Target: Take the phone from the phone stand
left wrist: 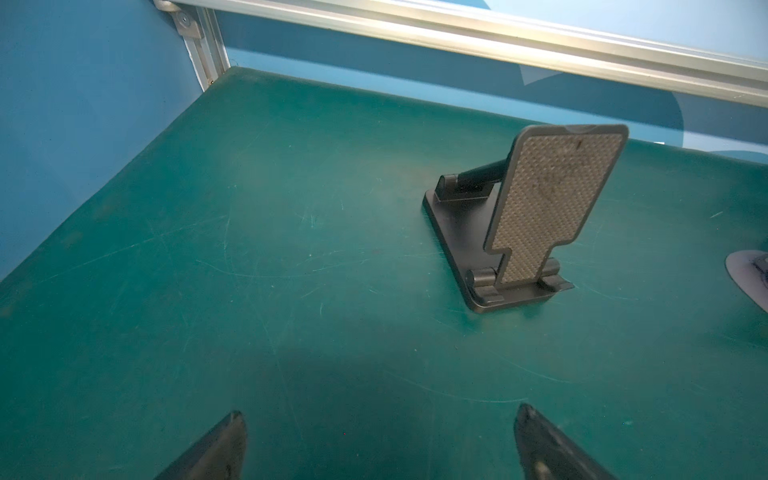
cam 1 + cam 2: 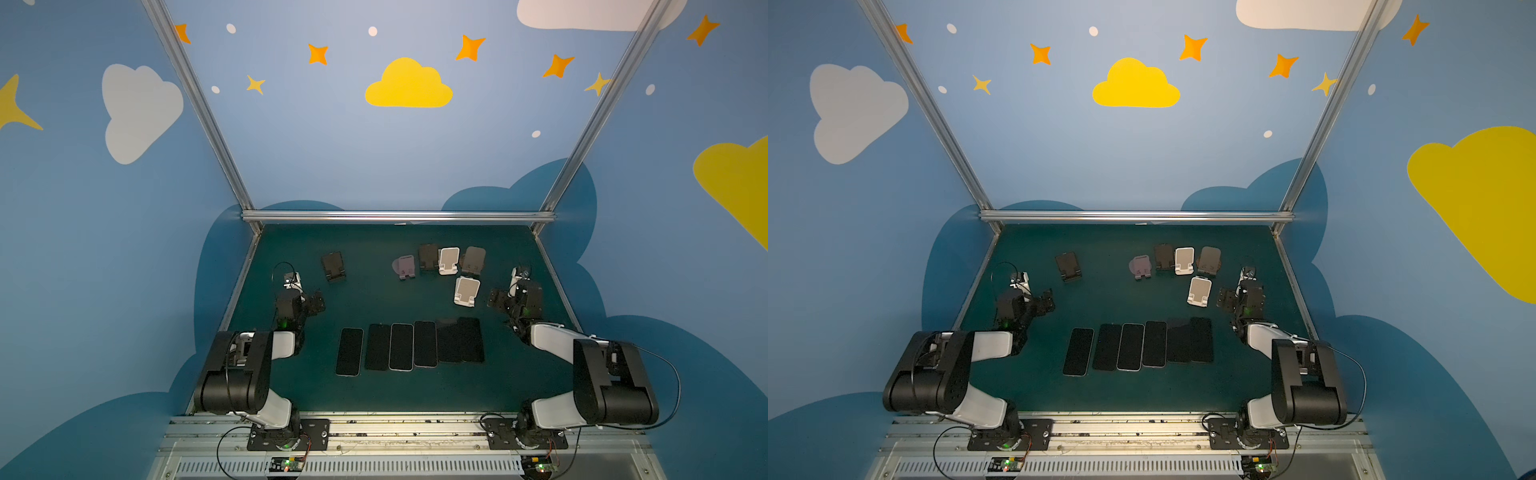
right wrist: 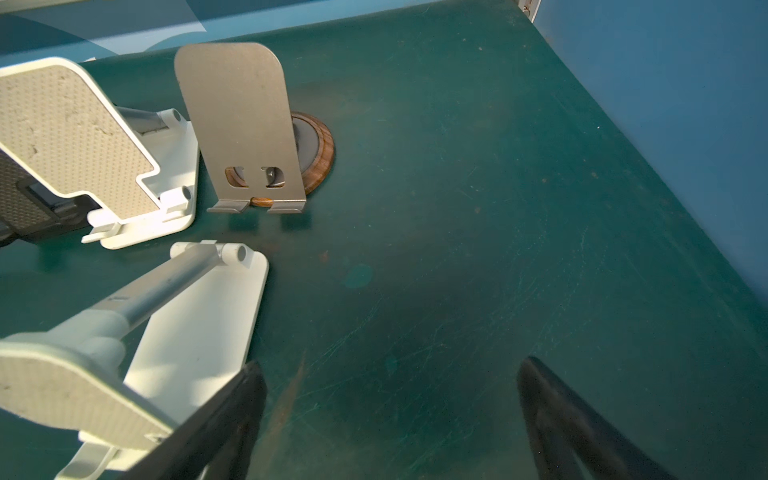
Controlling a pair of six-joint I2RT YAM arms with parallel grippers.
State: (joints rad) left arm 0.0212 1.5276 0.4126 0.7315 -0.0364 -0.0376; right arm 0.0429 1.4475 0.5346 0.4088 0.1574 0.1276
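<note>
Currently, the phones [image 2: 401, 347] are laid flat, apart from the stands [image 2: 449, 259]. The left gripper [image 1: 380, 417] and right gripper [image 3: 392, 372] are spread wide, empty.

You have bare green mat [image 2: 370, 299] between the lone black stand [image 2: 332, 266] and the pink stand [image 2: 404, 266], and an open band runs from side to side between the stands and the row of phones [image 2: 401, 347]. At the back right, five stands [image 2: 449, 260] crowd together; the nearer white stand [image 2: 465, 291] sits just beside the right gripper [image 3: 391, 361]. The phones lie edge to edge with hardly any gap; open mat lies in front of them.
</note>
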